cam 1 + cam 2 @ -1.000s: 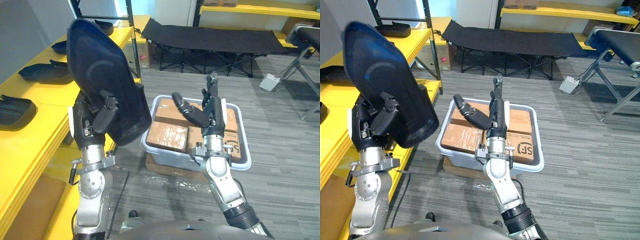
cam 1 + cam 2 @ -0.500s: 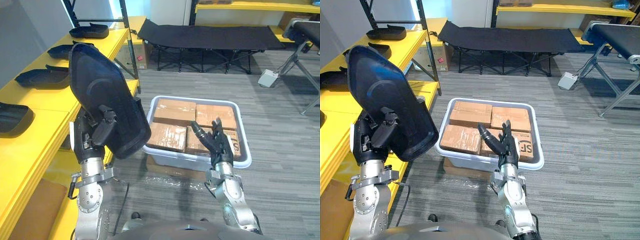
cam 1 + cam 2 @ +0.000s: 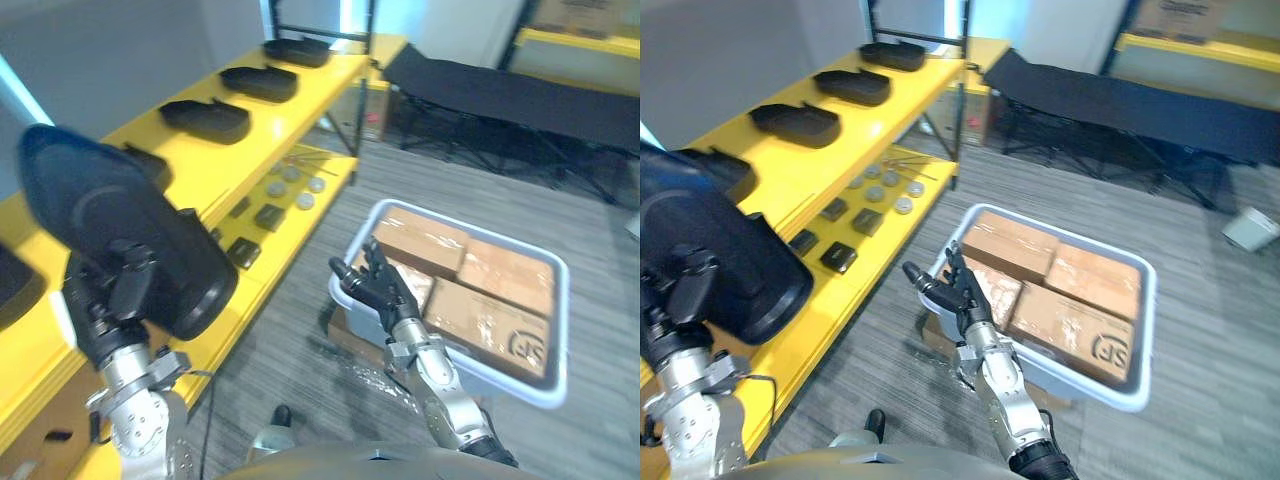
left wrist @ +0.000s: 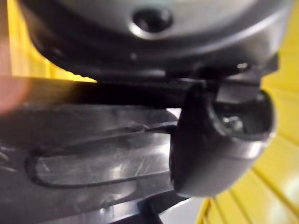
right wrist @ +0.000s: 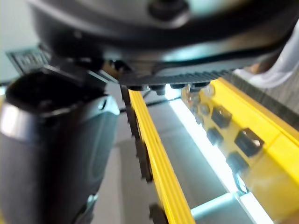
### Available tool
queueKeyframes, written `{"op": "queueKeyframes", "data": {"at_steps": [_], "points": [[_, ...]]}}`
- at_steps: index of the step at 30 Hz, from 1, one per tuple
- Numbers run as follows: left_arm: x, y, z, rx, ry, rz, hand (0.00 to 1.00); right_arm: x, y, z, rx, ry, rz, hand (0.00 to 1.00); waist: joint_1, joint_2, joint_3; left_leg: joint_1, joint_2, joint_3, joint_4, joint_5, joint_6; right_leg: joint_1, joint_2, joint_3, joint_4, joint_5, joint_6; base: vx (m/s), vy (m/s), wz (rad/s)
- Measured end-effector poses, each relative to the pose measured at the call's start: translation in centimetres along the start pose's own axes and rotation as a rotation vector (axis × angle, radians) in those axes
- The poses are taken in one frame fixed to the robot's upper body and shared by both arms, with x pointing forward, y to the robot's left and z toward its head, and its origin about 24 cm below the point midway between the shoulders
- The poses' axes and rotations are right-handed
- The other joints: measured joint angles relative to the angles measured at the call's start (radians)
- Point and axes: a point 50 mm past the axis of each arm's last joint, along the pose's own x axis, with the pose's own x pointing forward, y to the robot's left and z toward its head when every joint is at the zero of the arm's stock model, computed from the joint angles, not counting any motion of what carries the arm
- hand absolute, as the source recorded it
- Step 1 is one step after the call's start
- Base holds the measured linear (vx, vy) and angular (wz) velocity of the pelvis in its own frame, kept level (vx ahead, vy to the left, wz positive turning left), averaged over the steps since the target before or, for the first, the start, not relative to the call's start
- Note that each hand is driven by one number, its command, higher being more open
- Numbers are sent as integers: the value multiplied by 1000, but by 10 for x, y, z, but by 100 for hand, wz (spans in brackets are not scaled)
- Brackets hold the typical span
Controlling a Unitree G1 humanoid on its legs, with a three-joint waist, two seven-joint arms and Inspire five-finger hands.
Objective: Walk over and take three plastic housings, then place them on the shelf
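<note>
A large black plastic housing (image 3: 130,235) is held up at the left, my left hand (image 3: 112,300) shut on its lower edge. In the left wrist view the thumb (image 4: 219,135) presses against the housing's glossy surface (image 4: 93,154). My right hand (image 3: 383,290) is raised low at the centre, open and holding nothing, in front of the grey bin. The yellow shelf (image 3: 130,150) runs along the left with several black housings on its top level, such as one (image 3: 205,120) and another (image 3: 258,82).
A grey plastic bin (image 3: 545,385) with cardboard boxes (image 3: 420,235) stands on the floor to the right. Small dark and round parts (image 3: 270,195) lie on the shelf's lower level. A black folding cot (image 3: 500,95) stands at the back.
The camera has swung left toward the shelf. The housing in my left hand now sits lower and more tilted over. My right hand has moved lower and stays open.
</note>
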Motion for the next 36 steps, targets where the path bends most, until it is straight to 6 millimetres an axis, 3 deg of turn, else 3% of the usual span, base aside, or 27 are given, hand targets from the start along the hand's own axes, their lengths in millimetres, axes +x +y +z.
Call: {"op": "queueKeyframes", "data": {"at_steps": [4,6,10,13,14,17,19,21,23,25,28,29,31,32,36], "points": [[-10,28,8,31,-36,108,0,13,19,7,-41,-23,98,100,54,-2,-3,1,2,-28,1,2,-4,9,-1,-19,30,-31,3,-14,-14,27],[-14,33,8,28,-26,116,0,15,20,9,-59,-31,112,100,68,-3,-4,-12,0,-39,16,1,-4,12,0,-28,31,-32,3,-32,2,15],[-13,26,8,17,-29,34,0,15,19,9,-65,-30,113,100,56,-4,-6,-66,-11,-80,45,9,6,27,3,-91,39,-44,1,-52,5,44],[-12,12,6,-38,-29,-88,0,13,7,9,-107,-29,66,100,24,-3,-1,-100,-10,-16,48,38,58,63,-6,-199,66,-64,15,-103,36,106],[-12,7,6,-71,-24,-124,0,12,0,10,-119,-32,35,100,28,4,4,-99,-11,-6,43,51,46,67,-18,-215,92,-71,19,-72,59,59],[-12,7,7,-72,-41,-141,0,13,-7,13,-142,-45,7,100,32,13,20,-98,-34,-6,44,55,50,57,-73,-216,179,-114,25,-68,101,22],[-8,2,10,-108,-65,-183,0,12,-13,16,-137,-58,-12,100,24,13,33,-100,-53,-20,47,58,61,30,-104,-158,260,-172,15,-74,57,40],[-2,-11,15,-131,-104,-305,0,7,-24,20,-126,-89,-73,100,-23,4,55,-115,-91,-91,51,74,81,-5,-94,-5,335,-258,3,-103,-20,99],[0,-19,18,-132,-119,-400,0,0,-31,20,-117,-103,-113,100,-29,4,60,-116,-108,-123,43,88,85,-10,-89,63,357,-291,0,-77,-60,81],[-3,-25,21,-127,-129,-508,0,-5,-40,22,-130,-119,-135,100,-30,18,69,-125,-115,-146,45,101,90,-11,-84,75,375,-310,13,-73,-62,50],[-8,-30,22,-131,-125,-606,0,-8,-50,25,-164,-117,-119,100,-30,57,90,-137,-104,-154,46,118,105,-8,-69,55,398,-327,8,-67,-42,27],[-9,-30,22,-128,-123,-615,0,-8,-51,25,-171,-115,-112,100,-32,61,92,-139,-101,-148,46,119,111,-8,-69,48,406,-331,6,-55,-38,48],[-10,-31,22,-116,-119,-655,0,-9,-53,27,-186,-117,-95,100,-65,64,100,-158,-75,-25,56,117,185,10,-67,-1,419,-334,9,-31,-30,81],[-11,-32,22,-111,-116,-682,0,-10,-54,32,-198,-132,-86,100,-82,68,106,-165,-62,41,69,118,193,16,-66,4,431,-343,14,-12,-10,80],[-16,-29,18,-111,-82,-692,0,-12,-61,47,-219,-194,-82,100,-76,75,115,-168,-61,102,108,117,180,38,-85,3,453,-392,16,-4,8,30]]}}
